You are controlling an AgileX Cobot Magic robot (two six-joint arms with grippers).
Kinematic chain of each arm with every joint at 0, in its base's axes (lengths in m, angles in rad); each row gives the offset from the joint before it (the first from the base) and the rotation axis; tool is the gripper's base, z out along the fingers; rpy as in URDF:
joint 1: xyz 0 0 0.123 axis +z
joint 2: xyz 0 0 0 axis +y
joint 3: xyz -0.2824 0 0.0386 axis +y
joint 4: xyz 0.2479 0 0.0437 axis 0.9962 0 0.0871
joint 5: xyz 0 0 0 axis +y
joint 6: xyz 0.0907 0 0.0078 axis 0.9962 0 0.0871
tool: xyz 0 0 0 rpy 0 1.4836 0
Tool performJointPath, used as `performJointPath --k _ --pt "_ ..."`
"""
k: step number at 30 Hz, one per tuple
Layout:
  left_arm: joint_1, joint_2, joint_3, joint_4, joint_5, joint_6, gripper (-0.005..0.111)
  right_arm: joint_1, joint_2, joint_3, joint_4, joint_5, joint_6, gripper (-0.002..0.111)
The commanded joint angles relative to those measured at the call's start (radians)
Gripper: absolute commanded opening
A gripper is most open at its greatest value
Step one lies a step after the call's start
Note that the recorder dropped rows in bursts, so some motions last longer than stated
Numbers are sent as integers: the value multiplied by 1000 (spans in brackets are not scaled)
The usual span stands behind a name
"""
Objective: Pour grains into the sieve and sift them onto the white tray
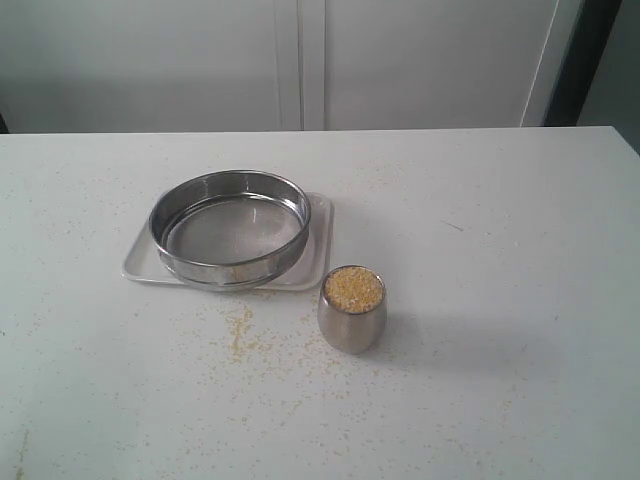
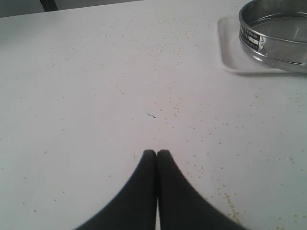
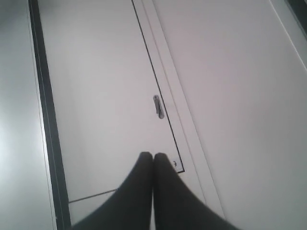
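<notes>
Jaws clenched empty on my left gripper (image 2: 157, 153) and right gripper (image 3: 153, 155), I should open the right wide and lift the mid-desk steel cup (image 1: 352, 325) of grains (image 1: 353, 289) level towards the sieve (image 1: 230, 228) on the white tray (image 1: 320, 238), nearer the far edge.

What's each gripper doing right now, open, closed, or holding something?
Left gripper: closed, holding nothing.
Right gripper: closed, holding nothing.

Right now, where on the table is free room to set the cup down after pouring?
Widest bare patch: table right of the cup, up to its right edge. Left of the tray is free too. Crowded: between cup, tray corner and sieve; spilled grains lie in front of the tray.
</notes>
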Motion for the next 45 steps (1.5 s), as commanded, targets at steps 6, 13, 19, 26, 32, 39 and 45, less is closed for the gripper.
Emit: performJointPath --k 6,13,19,26,32,39,45 --pt "3 -5 4 -8 -3 -1 0 2 308 -100 -228 -16 -11 0" --pt "3 -5 4 -8 -3 -1 0 2 541 -114 -438 -255 -11 0" --pt "3 -5 4 -8 -3 -1 0 2 740 -114 -499 -365 -9 0" --pt "3 -5 4 -8 -3 -1 0 2 949 -114 -589 -467 -11 0" --pt "3 -5 4 -8 -3 -1 0 2 1111 -114 -596 -560 -56 20" --pt "3 -5 4 -8 -3 -1 0 4 1247 -123 -622 -691 -122 81" --pt "3 -5 4 -8 -3 -1 0 33 1368 -169 -622 -707 -170 95"
